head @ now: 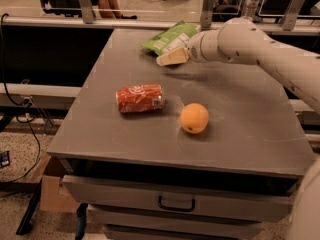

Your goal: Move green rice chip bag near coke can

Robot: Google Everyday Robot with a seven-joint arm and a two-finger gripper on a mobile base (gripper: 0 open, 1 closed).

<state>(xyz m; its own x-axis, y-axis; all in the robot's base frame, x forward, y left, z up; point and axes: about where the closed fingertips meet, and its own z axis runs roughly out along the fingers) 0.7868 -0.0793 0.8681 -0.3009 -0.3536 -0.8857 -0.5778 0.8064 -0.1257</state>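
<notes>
The green rice chip bag [168, 35] lies at the far middle of the grey table [250, 134], its white label panel facing the front. My gripper [170, 58] hangs at the bag's near edge, at the end of the white arm that comes in from the right; I cannot tell if it touches the bag. The red coke can [140, 98] lies on its side at the table's left middle, well in front of the bag and gripper.
A round orange [194, 118] sits to the right of the can. A drawer with a black handle [176, 204] is below the table front. A water bottle [251, 1] stands behind the table. A cardboard box [52, 191] is on the floor at left.
</notes>
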